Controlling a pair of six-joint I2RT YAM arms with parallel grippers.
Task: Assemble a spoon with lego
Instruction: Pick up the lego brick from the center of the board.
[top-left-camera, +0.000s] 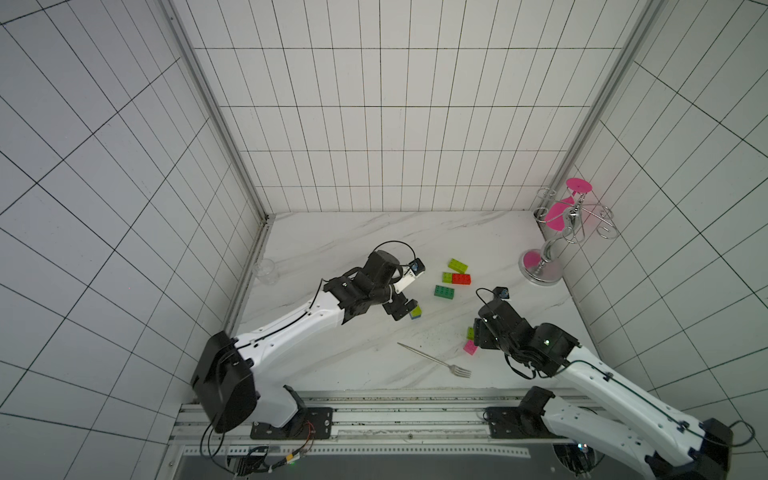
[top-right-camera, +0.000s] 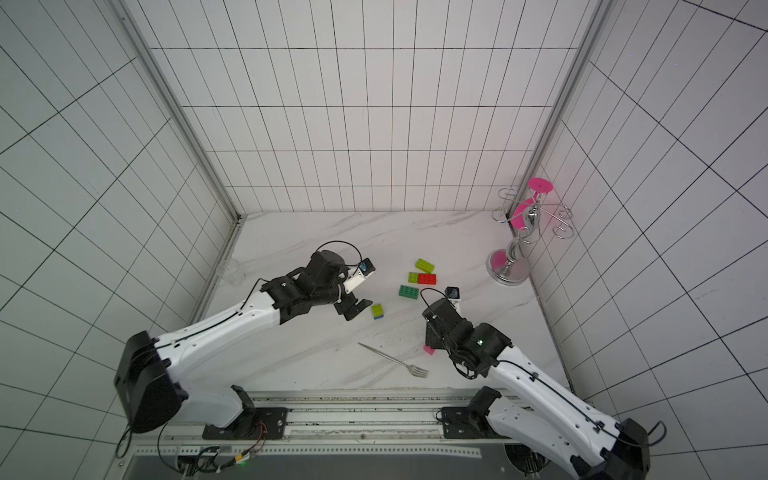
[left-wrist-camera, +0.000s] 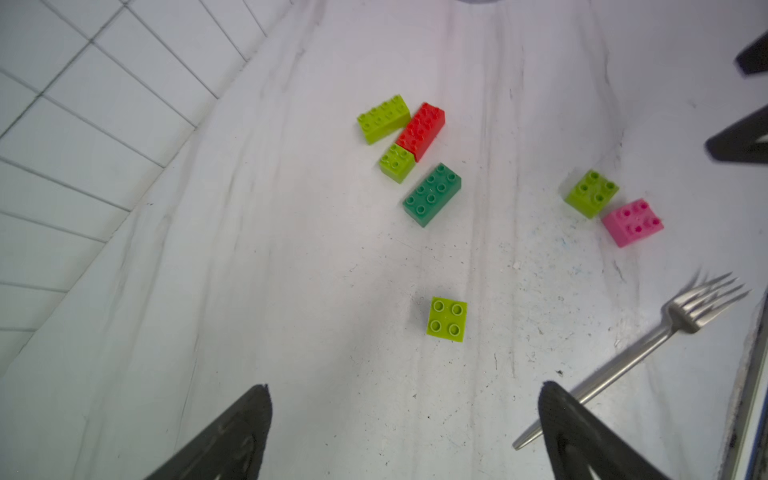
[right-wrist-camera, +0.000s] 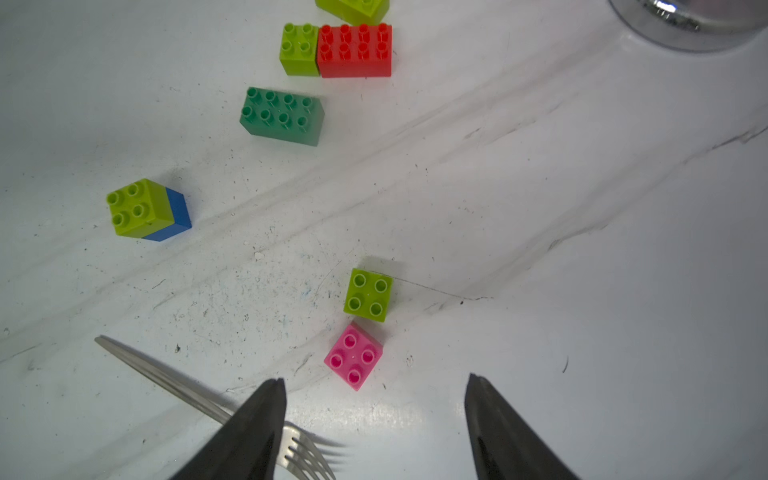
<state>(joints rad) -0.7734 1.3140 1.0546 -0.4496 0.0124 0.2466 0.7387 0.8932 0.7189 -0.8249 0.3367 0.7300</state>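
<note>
Lime-on-blue lego stack (top-right-camera: 377, 311), likely the handle's start, stands free on the marble table (top-right-camera: 316, 365) just off the left gripper (top-right-camera: 360, 310), whose jaws are spread wide and empty. The right gripper (right-wrist-camera: 376, 380), jaws apart and empty, hovers by the pink brick (right-wrist-camera: 353, 357) and lime square brick (right-wrist-camera: 368, 295), seemingly the next pick. Its wrist view shows the stack's blue layer, which the left wrist view hides.

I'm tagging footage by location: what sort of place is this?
Probably a robot test cell mocked up as a kitchen: white tiled walls, a marble-look tabletop, left arm and right arm on a metal rail.
</note>
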